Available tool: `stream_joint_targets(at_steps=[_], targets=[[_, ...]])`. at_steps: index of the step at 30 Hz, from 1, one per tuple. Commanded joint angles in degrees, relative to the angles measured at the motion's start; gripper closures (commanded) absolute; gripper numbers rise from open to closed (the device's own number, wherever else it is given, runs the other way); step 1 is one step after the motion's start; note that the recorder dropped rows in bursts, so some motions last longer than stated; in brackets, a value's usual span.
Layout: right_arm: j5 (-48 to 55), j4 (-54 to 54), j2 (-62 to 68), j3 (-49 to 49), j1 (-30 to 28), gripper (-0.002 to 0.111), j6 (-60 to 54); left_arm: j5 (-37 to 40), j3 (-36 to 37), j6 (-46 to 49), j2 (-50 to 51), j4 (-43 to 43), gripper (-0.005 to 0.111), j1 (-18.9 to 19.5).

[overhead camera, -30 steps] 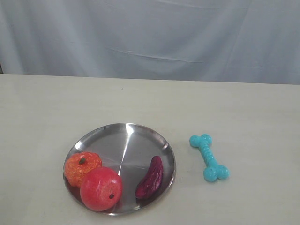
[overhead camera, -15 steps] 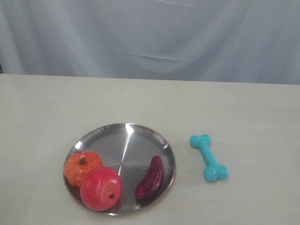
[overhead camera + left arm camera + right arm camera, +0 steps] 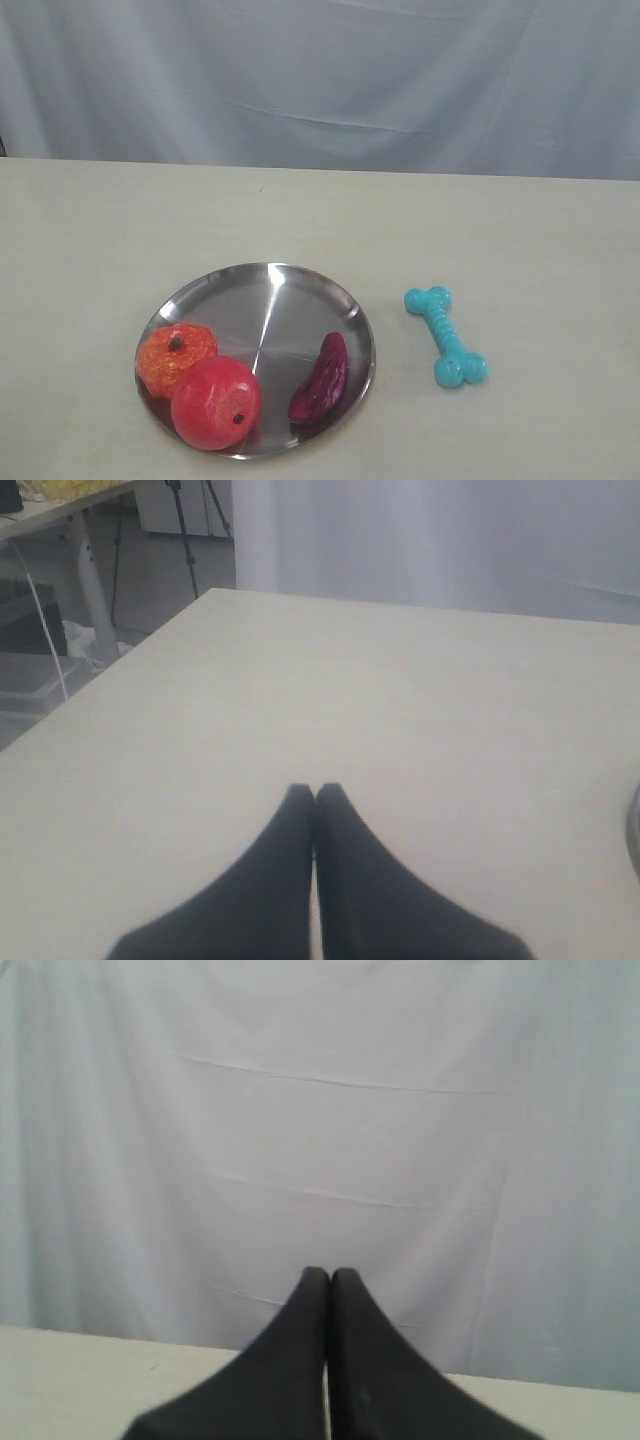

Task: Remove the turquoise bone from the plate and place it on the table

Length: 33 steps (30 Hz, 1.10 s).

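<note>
The turquoise bone (image 3: 446,336) lies flat on the beige table (image 3: 500,230), a short way right of the steel plate (image 3: 270,290) and apart from its rim. Neither arm shows in the exterior view. In the left wrist view my left gripper (image 3: 315,792) is shut with nothing between its fingers, hovering over bare table (image 3: 380,680); a sliver of the plate's rim (image 3: 634,825) shows at the frame edge. In the right wrist view my right gripper (image 3: 331,1275) is shut and empty, pointing at the white curtain. The bone appears in neither wrist view.
On the plate sit an orange pumpkin-like toy (image 3: 175,355), a red apple-like toy (image 3: 216,402) and a dark red wrinkled pod (image 3: 321,379). A white curtain (image 3: 320,80) backs the table. Off the table's edge stand a tripod (image 3: 190,530) and other furniture.
</note>
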Motion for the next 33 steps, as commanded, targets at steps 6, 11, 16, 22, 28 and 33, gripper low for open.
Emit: stream_joint_targets(at_steps=[6,11,16,22,28,33], targets=[[-6.0,3.9,-1.4,11.8,-10.3,0.109,-4.6,-0.3,0.1,-0.2,-0.1,0.3,0.107,0.1],[-10.1,4.7,-1.4,19.6,-10.3,0.109,-4.3,-0.3,0.1,-0.2,-0.1,0.3,0.107,0.1],[-8.9,6.1,-1.4,20.6,-10.2,0.109,-5.4,-0.3,0.1,-0.2,-0.1,0.3,0.107,0.1],[-5.8,6.1,-1.4,20.6,-9.2,0.109,-8.5,-0.3,0.1,-0.2,-0.1,0.3,0.107,0.1],[0.0,8.7,-1.4,20.6,-8.8,0.109,-6.3,-0.3,0.1,-0.2,-0.1,0.3,0.107,0.1],[3.6,8.7,-1.4,20.6,-8.1,0.109,-6.3,-0.3,0.1,-0.2,-0.1,0.3,0.107,0.1]])
